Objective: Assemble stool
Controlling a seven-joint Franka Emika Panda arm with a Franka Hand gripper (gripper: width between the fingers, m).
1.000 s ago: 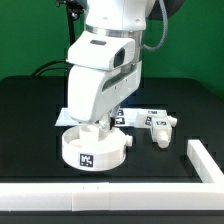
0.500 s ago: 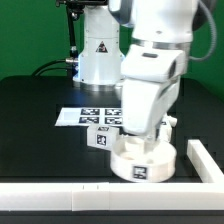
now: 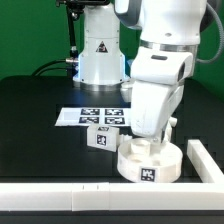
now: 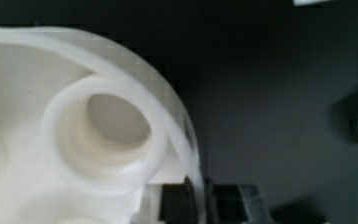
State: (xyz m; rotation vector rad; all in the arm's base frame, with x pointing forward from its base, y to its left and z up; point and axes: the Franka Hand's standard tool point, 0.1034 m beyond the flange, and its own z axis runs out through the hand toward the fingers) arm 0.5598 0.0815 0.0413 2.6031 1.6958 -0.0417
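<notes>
White edge bar (image 3: 60,196) runs along the near edge of a black, matte surface (image 3: 40,150). A second white bar (image 3: 205,160) lies along the edge on the exterior view's right, which makes two bars, and they meet toward the near corner on that side. Just inside that corner the gripper is still moving the stool's one round seat (image 3: 150,165), close beside the second bar and showing one black-and-white tag (image 3: 148,175) on its side wall toward the near edge. The single white arm (image 3: 160,70) reaches straight down onto the seat and hides part of its top. In the wrist view the jaws are closed on the seat's thin outer wall: two dark fingers (image 4: 233,205) stand close together with a pale sliver of rim between them, and one round socket (image 4: 108,125) opens in the seat beside them. Farther in, toward the middle of the surface, one blocky white leg (image 3: 100,138) with a tag on its face stands apart from the seat. Behind the leg lies the one flat marker board (image 3: 72,118), partly covered by the arm. At the far edge stands the arm's white base (image 3: 98,55), and behind it a green wall (image 3: 25,35) closes the room.
</notes>
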